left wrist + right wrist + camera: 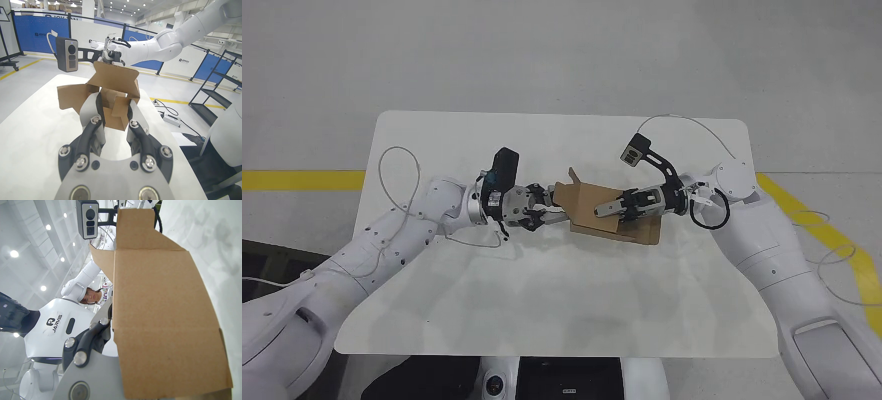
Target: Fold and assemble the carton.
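Note:
A brown carton (614, 212) lies partly folded in the middle of the white table (542, 300), its end flaps spread toward the left arm. My left gripper (113, 109) is open at that end. A small inner flap (119, 108) sits between its fingers (88, 108), and a wider flap (68, 96) sticks out to one side. My right gripper (606, 210) lies over the carton's top panel (160, 306) from the other end and is shut on that wall. One of its fingers (105, 313) shows beside the panel; the other is hidden behind the cardboard.
Each wrist carries a black camera on a bracket (504, 163) (632, 153) standing above the table. There is bare table in front of and behind the carton. To the right of the table in the left wrist view stand a black shelf rack (213, 94) and a power brick (171, 119) on the floor.

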Robot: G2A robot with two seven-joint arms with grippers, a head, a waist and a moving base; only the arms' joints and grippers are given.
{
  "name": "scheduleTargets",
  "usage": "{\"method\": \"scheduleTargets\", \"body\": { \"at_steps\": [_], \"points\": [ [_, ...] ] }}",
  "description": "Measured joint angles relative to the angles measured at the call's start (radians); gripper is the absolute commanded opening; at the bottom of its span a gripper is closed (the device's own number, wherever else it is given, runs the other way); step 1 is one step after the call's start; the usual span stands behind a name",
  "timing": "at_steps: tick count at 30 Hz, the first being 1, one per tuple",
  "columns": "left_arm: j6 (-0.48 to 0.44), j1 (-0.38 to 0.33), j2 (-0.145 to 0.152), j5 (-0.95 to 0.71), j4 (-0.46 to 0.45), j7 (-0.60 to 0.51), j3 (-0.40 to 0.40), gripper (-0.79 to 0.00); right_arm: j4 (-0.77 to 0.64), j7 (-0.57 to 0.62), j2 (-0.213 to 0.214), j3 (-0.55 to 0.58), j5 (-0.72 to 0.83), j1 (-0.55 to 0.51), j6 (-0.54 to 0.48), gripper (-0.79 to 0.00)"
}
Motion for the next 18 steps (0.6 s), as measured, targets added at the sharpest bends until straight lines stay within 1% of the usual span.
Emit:
{"method": "scheduleTargets", "body": {
  "at_steps": [3,5,12,18],
  "points": [
    [0.0,0.004,-0.005,-0.012,0.006,-0.024,-0.007,-0.61,0.0,0.0,0.0,0.0,0.0,0.0,0.0,-0.785],
    [0.0,0.007,-0.007,-0.018,0.006,-0.038,-0.01,-0.634,0.0,0.0,0.0,0.0,0.0,0.0,0.0,-0.785],
    [0.0,0.014,-0.018,-0.03,-0.013,-0.077,-0.013,-0.65,0.0,0.0,0.0,0.0,0.0,0.0,0.0,-0.785],
    [0.0,0.011,-0.03,-0.03,-0.023,-0.089,-0.008,-0.625,0.0,0.0,0.0,0.0,0.0,0.0,0.0,-0.785]
  ]
}}
